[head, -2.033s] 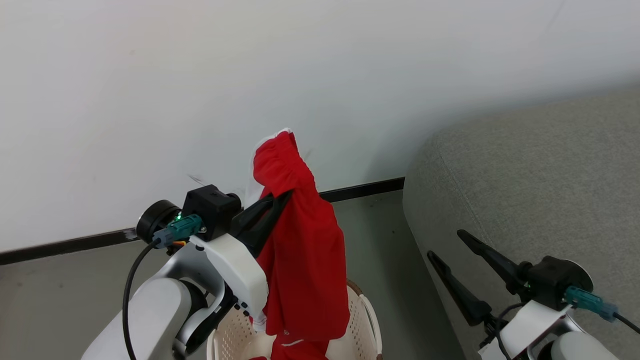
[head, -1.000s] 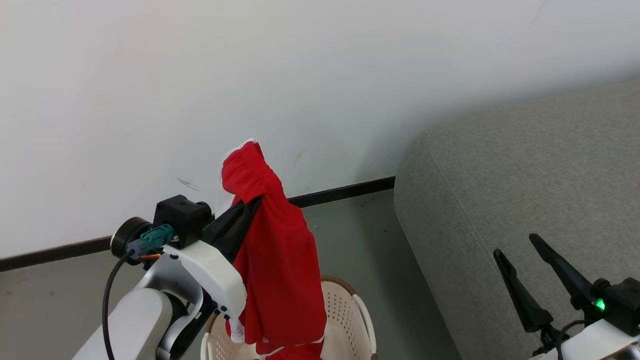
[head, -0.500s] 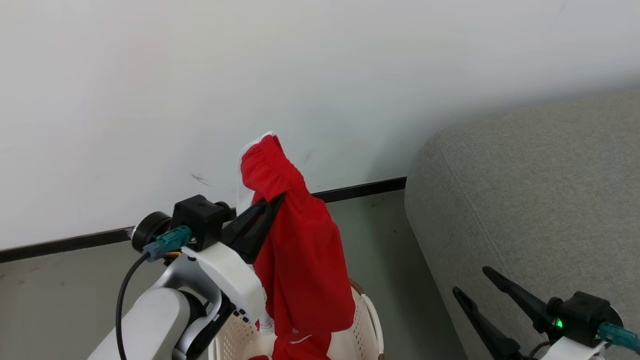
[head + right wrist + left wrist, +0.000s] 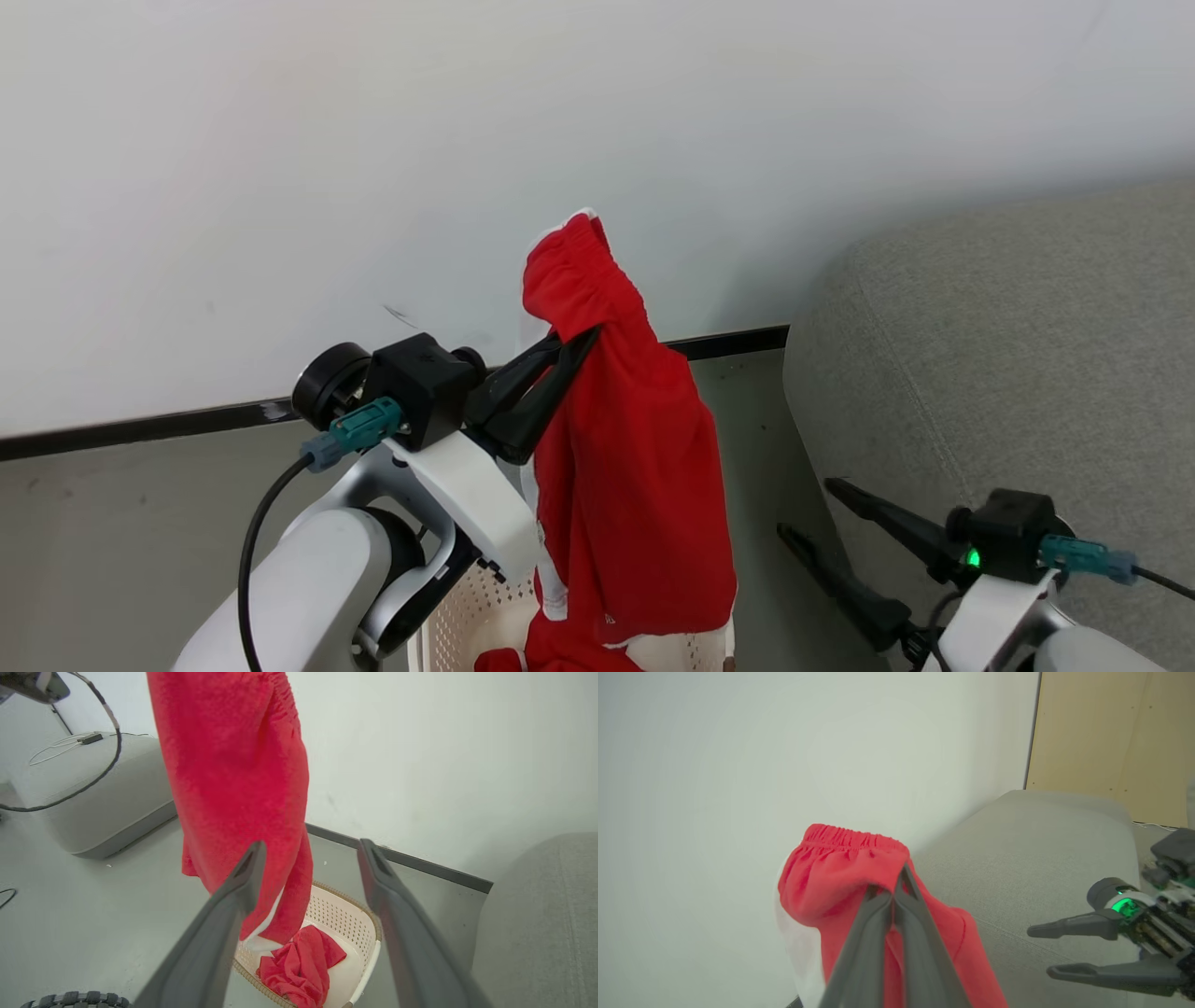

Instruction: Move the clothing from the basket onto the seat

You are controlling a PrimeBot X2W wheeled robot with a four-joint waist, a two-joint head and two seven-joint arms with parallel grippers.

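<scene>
A red piece of clothing (image 4: 635, 448) hangs from my left gripper (image 4: 586, 338), which is shut on its gathered waistband, held high above the basket (image 4: 464, 611). In the left wrist view the fingers pinch the clothing (image 4: 831, 872) just below the elastic. A second red garment (image 4: 299, 961) lies crumpled in the cream perforated basket (image 4: 359, 919). My right gripper (image 4: 808, 509) stands open and empty beside the seat (image 4: 1008, 355), its fingers pointing toward the hanging clothing (image 4: 233, 765). The grey seat (image 4: 1041, 858) lies to the right of the basket.
A white wall with a dark baseboard (image 4: 140, 429) stands behind the basket, above a grey floor. A grey pouf (image 4: 93, 798) with a cable on it sits off to one side. A wooden panel (image 4: 1106, 732) rises beyond the seat.
The head camera has shifted. My left gripper has lifted the clothing a little higher and toward the seat. My right gripper has turned a little, its fingers now pointing left.
</scene>
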